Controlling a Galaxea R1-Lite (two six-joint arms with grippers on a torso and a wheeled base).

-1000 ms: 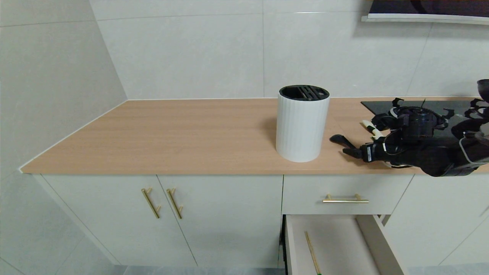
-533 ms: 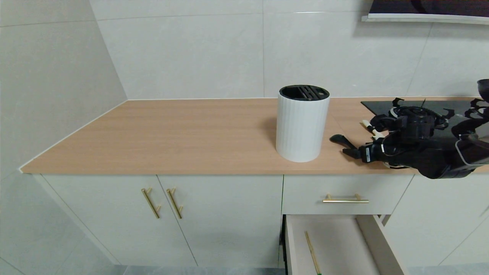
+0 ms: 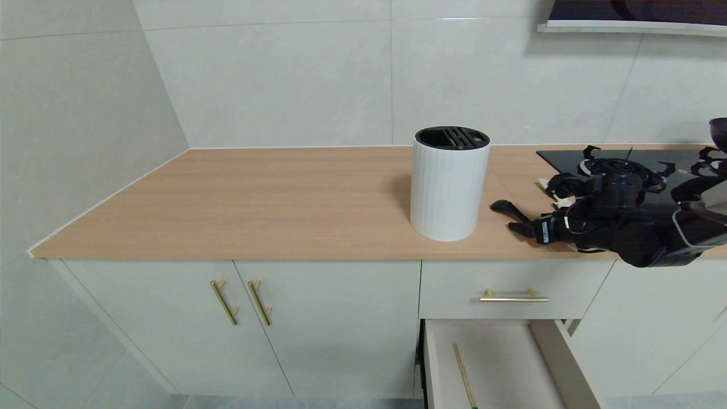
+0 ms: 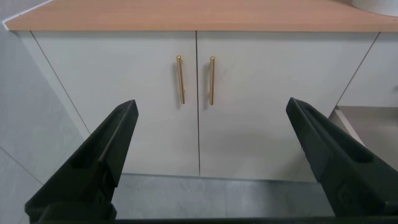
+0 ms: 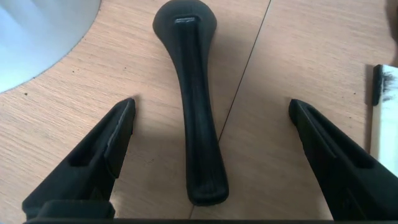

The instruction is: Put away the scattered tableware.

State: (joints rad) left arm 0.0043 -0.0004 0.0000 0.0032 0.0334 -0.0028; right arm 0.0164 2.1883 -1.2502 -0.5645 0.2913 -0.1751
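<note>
Wood-grain countertop (image 3: 255, 199) ran along a tiled wall, with a gas hob (image 3: 625, 162) at its right end.

- White ribbed holder (image 3: 450, 187) with a black slotted top stood upright on the counter, left of the hob.
- Black handle (image 3: 507, 208) lay flat on the counter, just right of the holder and apart from it. Its long axis ran diagonally: the broad rounded end pointed back-left toward the holder, and the narrow end ran front-right toward the arm.
- In the right wrist view the black handle (image 5: 194, 112) sat between the fingers of the right gripper (image 5: 211, 109), lengthwise. The fingers were spread wide, one on each side, neither touching it. The right gripper (image 3: 528, 224) hung low over the counter.
- The working end of that utensil was hidden under the gripper, so its type could not be told.
- White-handled utensil (image 3: 559, 200) lay beside the hob, mostly covered by the wrist and cabling. In the right wrist view it (image 5: 375, 124) was cut off at the edge.
- Drawer (image 3: 548, 352) below the counter stood open, with chopsticks (image 3: 461, 369) lying lengthwise inside, their near ends cut off.
- Left gripper (image 4: 211, 115) was down in front of the cabinet doors (image 4: 249, 106), fingers spread, holding nothing.
</note>
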